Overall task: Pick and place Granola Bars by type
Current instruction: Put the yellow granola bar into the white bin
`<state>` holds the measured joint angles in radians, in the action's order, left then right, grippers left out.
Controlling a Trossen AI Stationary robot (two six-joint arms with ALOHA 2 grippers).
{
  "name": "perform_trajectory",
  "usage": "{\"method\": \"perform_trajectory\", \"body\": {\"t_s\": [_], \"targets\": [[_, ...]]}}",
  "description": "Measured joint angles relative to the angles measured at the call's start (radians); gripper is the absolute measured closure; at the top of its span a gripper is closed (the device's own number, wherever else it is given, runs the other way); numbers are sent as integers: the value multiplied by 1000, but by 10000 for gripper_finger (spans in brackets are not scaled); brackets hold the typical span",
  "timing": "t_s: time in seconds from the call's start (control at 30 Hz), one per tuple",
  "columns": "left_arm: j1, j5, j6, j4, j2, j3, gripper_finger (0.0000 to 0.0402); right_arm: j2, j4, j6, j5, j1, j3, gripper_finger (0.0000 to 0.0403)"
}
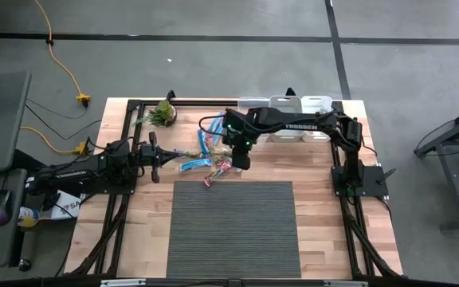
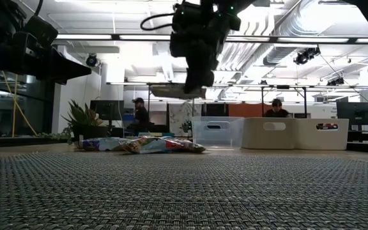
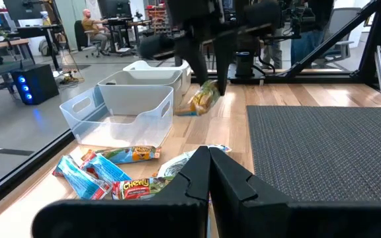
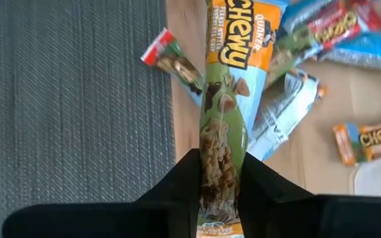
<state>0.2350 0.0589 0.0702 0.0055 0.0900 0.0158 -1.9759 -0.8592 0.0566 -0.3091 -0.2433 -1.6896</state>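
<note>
Right wrist view: right gripper is clamped on one end of a green-and-orange Chewy bar, long axis running straight out from the fingers, hanging clear above the loose bar pile. The bins sit at the table's far edge, behind the arm, with open wood between. Which bin takes this type is likely the clear one, but I can't confirm. Left gripper has fingers together, empty, waiting beside the pile's left end.
</note>
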Motion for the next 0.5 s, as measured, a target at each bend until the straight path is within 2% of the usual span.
{"method": "perform_trajectory", "body": {"t_s": [0.27, 0.5], "targets": [[0, 0, 0, 0, 0, 0, 400, 0, -29, 39, 6, 15, -141, 349], [0, 0, 0, 0, 0, 0, 400, 1, -104, 56, 14, 15, -345, 350]]}}
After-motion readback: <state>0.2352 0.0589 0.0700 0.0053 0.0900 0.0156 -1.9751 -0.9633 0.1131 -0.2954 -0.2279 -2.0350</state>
